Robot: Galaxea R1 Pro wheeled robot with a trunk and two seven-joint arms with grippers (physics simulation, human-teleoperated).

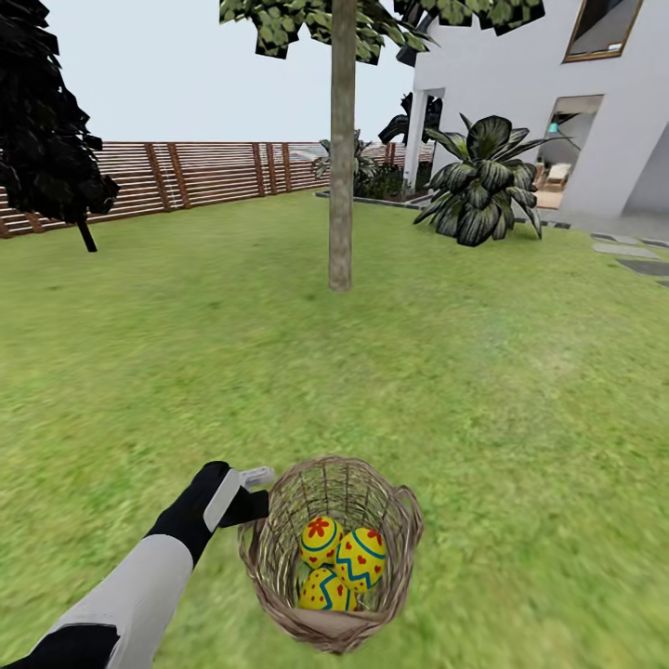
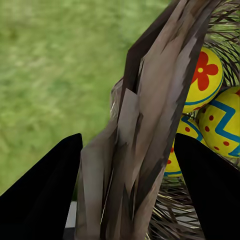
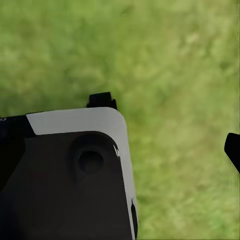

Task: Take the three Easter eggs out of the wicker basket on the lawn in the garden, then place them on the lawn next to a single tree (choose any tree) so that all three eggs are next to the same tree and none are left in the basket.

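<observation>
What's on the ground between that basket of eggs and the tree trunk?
Nothing but bare lawn: in the head view, open grass runs from the wicker basket up to the tree.

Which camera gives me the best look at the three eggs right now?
Head view: all three Easter eggs sit unobstructed inside the wicker basket. The left wrist view catches them partly hidden behind the basket's rim. The right wrist view looks at the lawn.
</observation>
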